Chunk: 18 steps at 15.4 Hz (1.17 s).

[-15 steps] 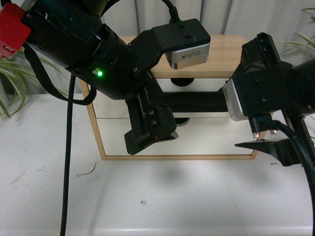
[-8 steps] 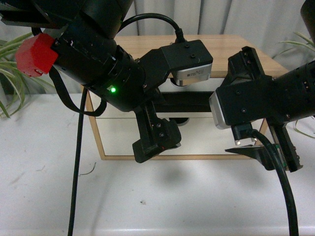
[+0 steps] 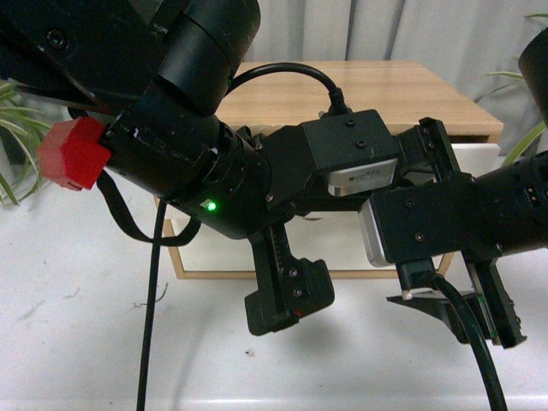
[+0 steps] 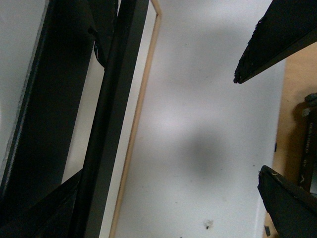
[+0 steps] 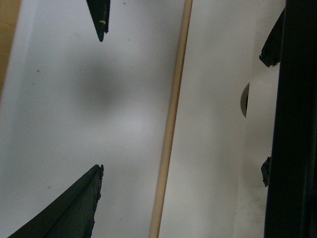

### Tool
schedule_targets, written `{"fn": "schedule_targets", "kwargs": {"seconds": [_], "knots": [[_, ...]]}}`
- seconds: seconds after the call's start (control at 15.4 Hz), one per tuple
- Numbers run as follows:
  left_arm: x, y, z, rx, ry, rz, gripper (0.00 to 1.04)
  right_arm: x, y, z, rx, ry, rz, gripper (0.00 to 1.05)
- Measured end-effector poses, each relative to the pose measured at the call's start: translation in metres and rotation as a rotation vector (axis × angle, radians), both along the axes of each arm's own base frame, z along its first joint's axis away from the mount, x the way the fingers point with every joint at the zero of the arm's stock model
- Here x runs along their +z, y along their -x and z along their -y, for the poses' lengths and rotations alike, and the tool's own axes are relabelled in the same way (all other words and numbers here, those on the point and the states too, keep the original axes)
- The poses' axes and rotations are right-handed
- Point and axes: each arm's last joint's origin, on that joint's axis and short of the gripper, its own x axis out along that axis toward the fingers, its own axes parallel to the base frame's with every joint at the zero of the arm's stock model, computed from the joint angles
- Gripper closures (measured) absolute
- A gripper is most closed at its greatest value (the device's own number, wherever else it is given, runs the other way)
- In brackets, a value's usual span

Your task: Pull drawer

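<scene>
The drawer is mostly hidden behind both arms in the front view; only parts of its white front (image 3: 476, 159) show under the wooden cabinet top (image 3: 385, 90). Its long black bar handle (image 4: 115, 114) runs along one side of the left wrist view and also along the edge of the right wrist view, handle (image 5: 296, 119). My left gripper (image 3: 288, 301) (image 4: 247, 126) is open over the white table, in front of the cabinet and clear of the handle. My right gripper (image 3: 469, 315) (image 5: 101, 103) is also open over the table, holding nothing.
The cabinet's light wood frame edge (image 5: 171, 129) borders the plain lower white front (image 3: 212, 253); a half-round notch (image 5: 245, 99) lies near the bar. The white table (image 3: 77, 342) stretches toward me. Green plants (image 3: 10, 145) stand at the left and far right.
Both arms have drawn back from the cabinet front toward me and dropped lower. The left gripper, earlier against the fronts, now hangs over the table. The cabinet has not moved.
</scene>
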Motion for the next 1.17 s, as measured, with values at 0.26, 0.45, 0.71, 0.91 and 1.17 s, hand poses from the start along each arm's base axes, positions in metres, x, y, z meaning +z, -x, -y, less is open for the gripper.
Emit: {"fn": "schedule_targets", "kwargs": {"seconds": [0.26,0.45,0.71,0.91,1.17], "knots": [[-0.002,0.037,0.0,-0.031,0.031,-0.022,0.07,0.001,0.043,-0.004,-0.012,-0.017,-0.048,0.06],[-0.001,0.063,0.0,-0.053,0.049,-0.034,0.07,0.001,0.073,-0.009,-0.01,-0.008,-0.074,0.06],[0.008,0.073,-0.003,-0.037,0.085,-0.033,0.07,0.003,0.079,-0.01,-0.017,-0.026,-0.058,0.06],[0.028,0.078,-0.005,-0.034,0.154,-0.01,0.07,0.016,0.075,-0.007,-0.027,-0.076,-0.05,0.06],[0.048,0.087,-0.008,-0.042,0.225,-0.025,0.07,0.04,0.074,0.001,-0.051,-0.126,-0.044,0.06]]}}
